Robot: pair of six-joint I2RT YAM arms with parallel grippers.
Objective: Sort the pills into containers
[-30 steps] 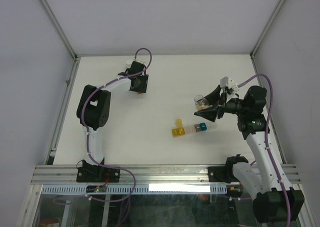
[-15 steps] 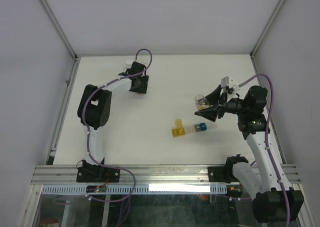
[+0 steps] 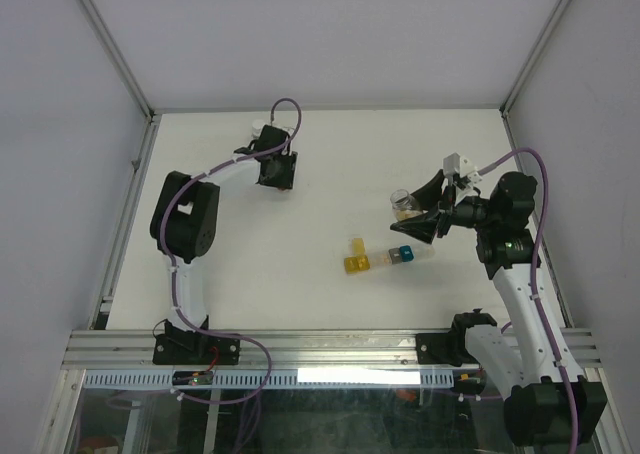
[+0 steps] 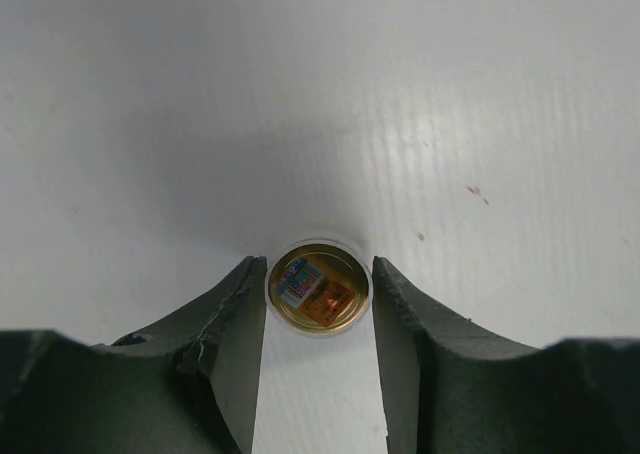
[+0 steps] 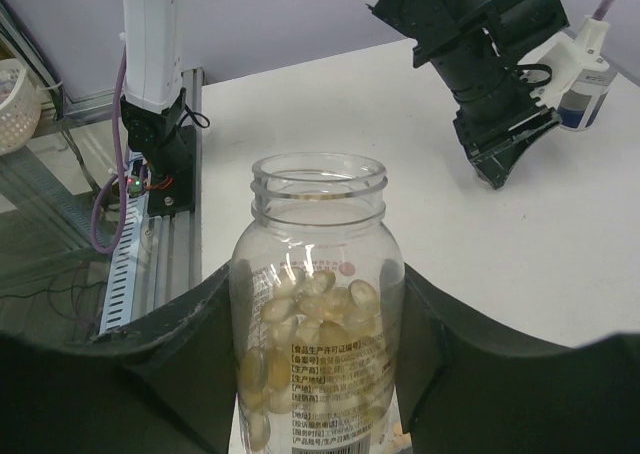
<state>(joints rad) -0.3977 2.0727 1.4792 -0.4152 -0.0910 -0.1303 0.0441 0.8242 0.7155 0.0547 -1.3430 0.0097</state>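
From above, the left gripper (image 3: 277,171) hangs at the far side, well apart from the row of small translucent plastic containers (image 3: 380,260). At its wrist, the fingers (image 4: 235,324) have narrowed onto a small round amber cap (image 4: 318,292), though whether they grip it cannot be told. The right gripper (image 5: 318,274) clamps a clear round bottle (image 5: 318,189) of yellow pills (image 5: 310,309), so sorting seems still ahead.

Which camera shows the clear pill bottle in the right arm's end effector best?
The right wrist view: the pill bottle fills the frame, uncapped, amber capsules inside, gripped by the right end effector. In the top view the bottle is tiny; the left wrist view misses it.
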